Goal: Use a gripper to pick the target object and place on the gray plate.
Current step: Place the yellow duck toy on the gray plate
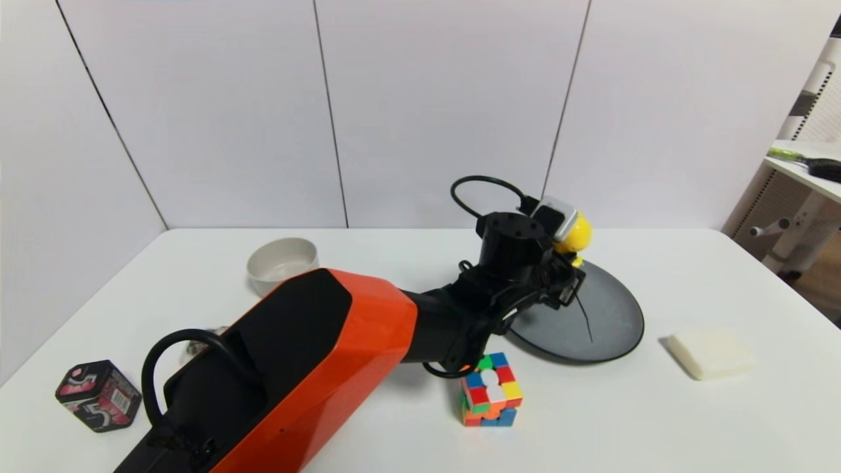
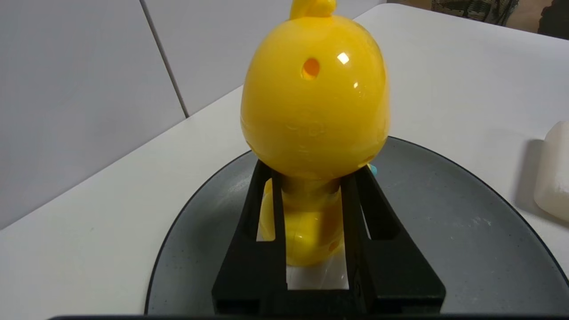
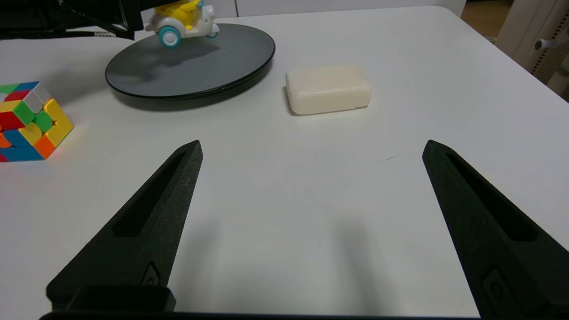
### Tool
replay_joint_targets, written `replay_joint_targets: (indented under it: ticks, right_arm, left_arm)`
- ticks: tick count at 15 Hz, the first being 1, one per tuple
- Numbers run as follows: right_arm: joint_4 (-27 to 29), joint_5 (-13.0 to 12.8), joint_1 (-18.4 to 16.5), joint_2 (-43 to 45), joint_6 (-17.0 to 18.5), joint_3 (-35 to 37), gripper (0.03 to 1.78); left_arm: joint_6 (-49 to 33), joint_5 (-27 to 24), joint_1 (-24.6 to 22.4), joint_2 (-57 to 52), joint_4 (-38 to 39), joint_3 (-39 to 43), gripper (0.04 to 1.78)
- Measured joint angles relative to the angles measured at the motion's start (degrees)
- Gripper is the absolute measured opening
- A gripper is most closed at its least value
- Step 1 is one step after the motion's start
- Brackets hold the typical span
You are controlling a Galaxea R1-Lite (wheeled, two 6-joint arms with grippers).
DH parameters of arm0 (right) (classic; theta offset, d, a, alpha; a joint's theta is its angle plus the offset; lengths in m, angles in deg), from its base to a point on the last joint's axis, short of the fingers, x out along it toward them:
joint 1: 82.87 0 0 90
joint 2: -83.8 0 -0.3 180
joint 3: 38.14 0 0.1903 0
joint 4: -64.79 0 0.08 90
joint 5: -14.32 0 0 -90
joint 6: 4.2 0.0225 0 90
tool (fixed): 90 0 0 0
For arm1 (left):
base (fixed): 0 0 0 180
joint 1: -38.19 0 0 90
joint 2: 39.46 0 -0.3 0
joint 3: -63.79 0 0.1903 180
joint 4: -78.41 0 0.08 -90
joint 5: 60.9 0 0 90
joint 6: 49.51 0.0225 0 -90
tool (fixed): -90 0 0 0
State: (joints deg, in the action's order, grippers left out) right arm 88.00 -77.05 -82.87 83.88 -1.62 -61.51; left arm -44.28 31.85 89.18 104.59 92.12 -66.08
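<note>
Left gripper clenched on the yellow duck toy over the gray plate toward the bench's far edge; right gripper spread wide above bare tabletop near a soap bar

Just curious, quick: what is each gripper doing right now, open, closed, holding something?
Left gripper: closed on the yellow duck toy, over the gray plate.
Right gripper: open, holding nothing, above the table.

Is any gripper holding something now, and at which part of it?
The left gripper holds the yellow duck toy by its narrow neck, under the head, over the gray plate. The right gripper holds nothing.
</note>
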Motion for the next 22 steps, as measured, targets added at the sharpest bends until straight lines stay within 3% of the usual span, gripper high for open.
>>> replay_joint_targets:
  ticks: [8,11,14,18,22]
  right_arm:
    - [0.00,0.00,0.00,0.00,0.00,0.00,1.71]
    - [0.00,-0.02,0.00,0.00,0.02,0.00,1.71]
    - [0.02,-0.05,0.00,0.00,0.00,0.00,1.71]
    - [0.02,0.00,0.00,0.00,0.02,0.00,1.71]
    - [0.00,-0.02,0.00,0.00,0.02,0.00,1.71]
  left_arm:
    - [-0.52,0.27,0.44,1.40,0.83,-0.20,0.38]
    - [-0.55,0.29,0.40,1.62,0.99,-0.20,0.78]
    - [-0.68,0.27,0.44,1.63,1.10,-0.11,1.08]
    - [-0.69,0.22,0.57,-1.29,0.55,3.69,1.33]
    - [-0.16,0.11,1.05,-12.96,0.46,16.99,1.48]
